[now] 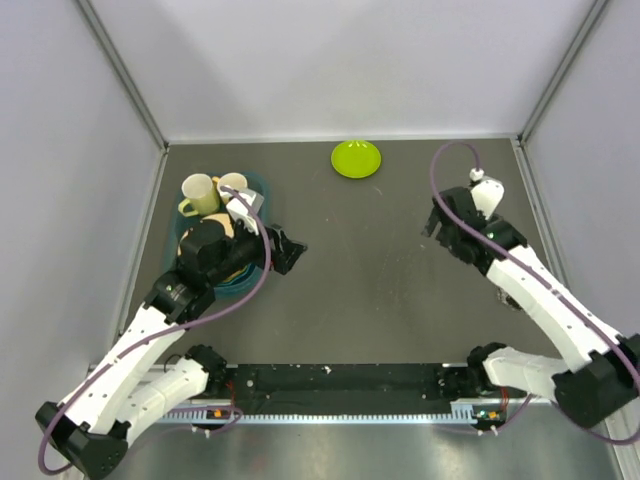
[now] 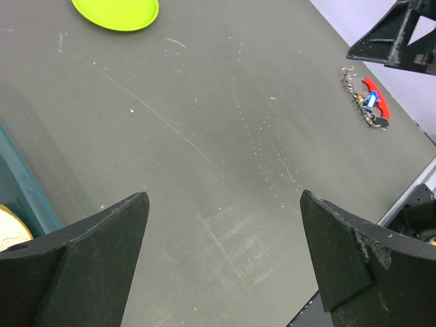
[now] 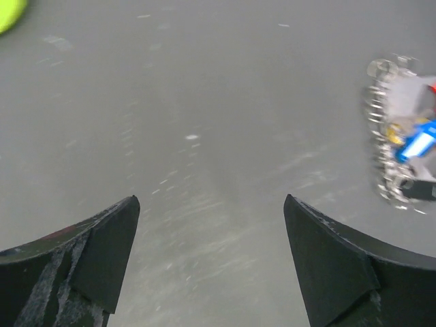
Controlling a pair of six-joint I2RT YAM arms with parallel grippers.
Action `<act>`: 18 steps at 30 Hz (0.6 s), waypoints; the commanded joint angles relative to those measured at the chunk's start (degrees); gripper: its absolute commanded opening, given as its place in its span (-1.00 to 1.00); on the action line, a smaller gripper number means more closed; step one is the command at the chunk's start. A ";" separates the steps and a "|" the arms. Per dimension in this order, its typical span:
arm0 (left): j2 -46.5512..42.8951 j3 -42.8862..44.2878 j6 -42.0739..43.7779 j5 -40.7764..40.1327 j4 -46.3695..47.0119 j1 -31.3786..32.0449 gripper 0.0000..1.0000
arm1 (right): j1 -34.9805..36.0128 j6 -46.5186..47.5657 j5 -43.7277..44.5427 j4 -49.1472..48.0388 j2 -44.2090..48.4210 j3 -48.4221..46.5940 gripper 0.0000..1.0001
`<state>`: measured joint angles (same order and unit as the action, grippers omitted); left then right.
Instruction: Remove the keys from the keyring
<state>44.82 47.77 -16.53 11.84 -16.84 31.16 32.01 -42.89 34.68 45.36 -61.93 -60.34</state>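
The keys (image 2: 371, 101) lie in a small bunch on the dark table, far right in the left wrist view: one long red key (image 2: 379, 102), one blue (image 2: 369, 99), with silver rings and a short chain (image 2: 350, 78). I can pick out the keyring itself. The bunch also shows blurred at the right edge of the right wrist view (image 3: 405, 146). In the top view the right arm hides it. My left gripper (image 1: 285, 250) (image 2: 223, 204) is open and empty, far left of the keys. My right gripper (image 1: 432, 225) (image 3: 211, 208) is open and empty, with the keys to its right.
A lime-green dish (image 1: 356, 158) (image 2: 116, 10) sits at the back middle. A teal tray (image 1: 262, 185) with two cups (image 1: 200, 195) is at the back left, partly under my left arm. The right arm's black end (image 2: 398, 37) hangs above the table, left of the keys.
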 commanded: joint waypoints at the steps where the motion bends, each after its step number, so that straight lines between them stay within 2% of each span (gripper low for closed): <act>1: -1.49 -0.66 1.07 -3.04 3.30 0.39 0.95 | -10.54 -4.30 0.83 3.77 -3.28 1.27 0.67; 2: -1.57 -0.66 0.98 -3.31 3.31 0.48 0.95 | -15.09 -5.43 0.92 3.77 -3.54 2.06 0.65; 8: -1.14 -1.10 1.07 -4.54 3.48 1.19 0.93 | -30.57 -8.16 1.54 3.68 -6.53 7.33 0.56; 15: 2.03 -0.31 1.15 -3.92 3.57 1.45 0.91 | -41.57 -8.79 -3.28 1.49 -13.29 9.53 0.60; 18: 2.56 -0.13 1.51 -5.15 3.66 1.45 0.91 | -43.43 -8.08 -5.40 -1.06 -15.58 10.94 0.55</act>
<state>46.89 46.92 -16.19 8.01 -15.88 32.36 -8.80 -50.78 32.82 47.29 -75.24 -50.89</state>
